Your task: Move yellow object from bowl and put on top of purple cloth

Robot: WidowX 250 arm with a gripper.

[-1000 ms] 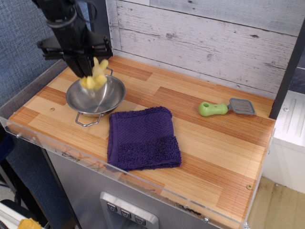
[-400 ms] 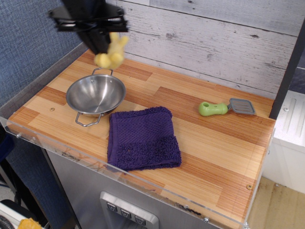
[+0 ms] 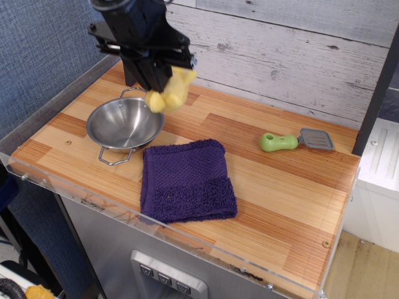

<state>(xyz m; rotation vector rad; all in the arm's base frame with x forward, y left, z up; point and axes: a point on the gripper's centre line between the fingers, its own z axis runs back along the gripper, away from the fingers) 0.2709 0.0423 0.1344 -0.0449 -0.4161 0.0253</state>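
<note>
1 yellow object [image 3: 168, 92] hangs tilted, long axis slanting down-left.

The arm runs out past the top edge of the picture, so only its lower part shows. The tool [image 3: 163, 80] is a dark mass, and its fingers cannot be made out against the body. The yellow object [image 3: 168, 93] is blurred; its upper part is covered by the tool, and no beak or string can be picked out. The bowl [image 3: 124, 123] has its far handle partly behind the tool. The surface [image 3: 280, 187] has its far right corner hidden behind a dark post [image 3: 380, 81].
</note>
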